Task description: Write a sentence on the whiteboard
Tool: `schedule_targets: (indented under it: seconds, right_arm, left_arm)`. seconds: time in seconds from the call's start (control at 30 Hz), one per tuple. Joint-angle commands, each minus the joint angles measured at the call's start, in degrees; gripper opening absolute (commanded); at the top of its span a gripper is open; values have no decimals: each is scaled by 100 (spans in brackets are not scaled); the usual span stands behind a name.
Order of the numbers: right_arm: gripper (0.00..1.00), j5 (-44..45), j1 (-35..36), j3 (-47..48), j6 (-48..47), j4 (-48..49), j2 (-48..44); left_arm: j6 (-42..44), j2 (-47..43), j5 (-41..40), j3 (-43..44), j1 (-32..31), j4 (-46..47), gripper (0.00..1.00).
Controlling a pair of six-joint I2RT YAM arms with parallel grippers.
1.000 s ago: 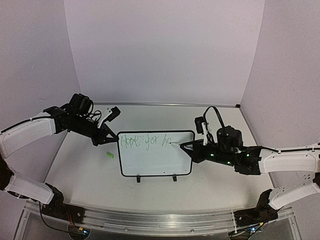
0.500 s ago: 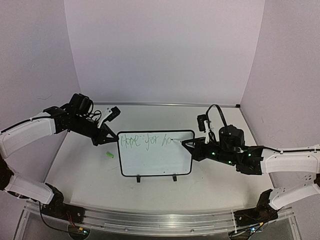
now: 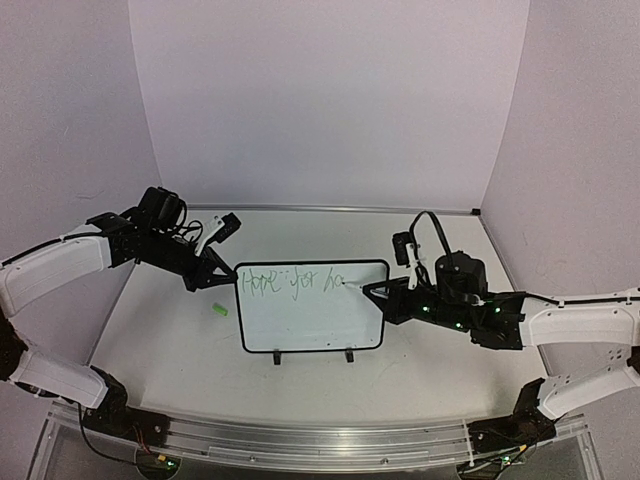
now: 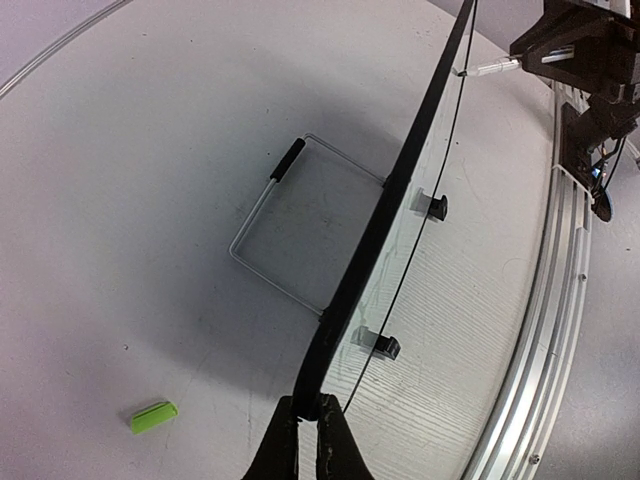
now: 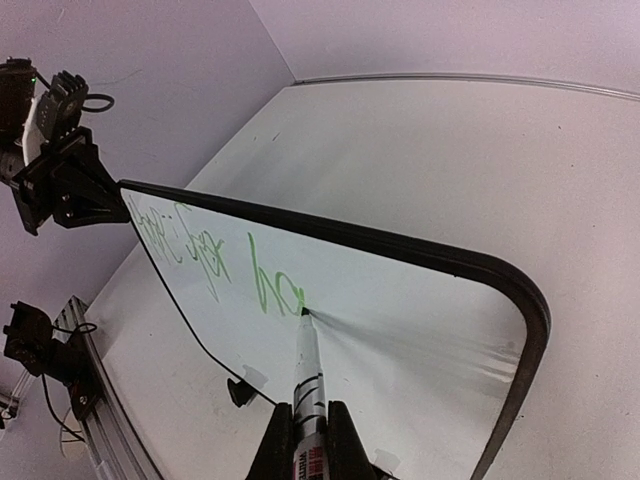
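The whiteboard (image 3: 312,322) stands tilted on the table, black-bordered, with two black feet on its near edge. Light-green writing, the sentence (image 3: 292,282), runs along its top and reads roughly "Hope for ha". My left gripper (image 3: 222,278) is shut on the board's left edge; the left wrist view shows the black edge (image 4: 372,240) pinched between the fingers at my gripper (image 4: 308,428). My right gripper (image 3: 385,295) is shut on a white marker (image 5: 308,372). The marker's tip touches the board (image 5: 400,330) just right of the last letter of the green writing (image 5: 262,285).
A small green cap (image 3: 220,310) lies on the table left of the board, also in the left wrist view (image 4: 153,416). A wire stand (image 4: 270,235) props the board from behind. An aluminium rail (image 3: 320,440) runs along the table's near edge.
The right gripper and marker moved slightly right, then slightly down. The green writing already had a letter after "h". The left arm has not moved.
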Motion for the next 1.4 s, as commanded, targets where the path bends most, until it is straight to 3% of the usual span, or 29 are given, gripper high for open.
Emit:
schedule_targets:
  seconds: [0.0, 0.5, 0.97, 1.37]
  right_arm:
    - [0, 209, -25, 49, 26, -263, -94]
    - [0, 214, -26, 73, -107, -257, -524]
    - [0, 379, -19, 125, -15, -466, -210]
    - [0, -167, -11, -161, 287, -530, 126]
  left_arm:
    - [153, -5, -229, 91, -63, -131, 0]
    - [143, -29, -231, 89, -66, -133, 0]
    - [145, -22, -239, 84, -71, -132, 0]
    - [144, 15, -242, 84, -71, -134, 0]
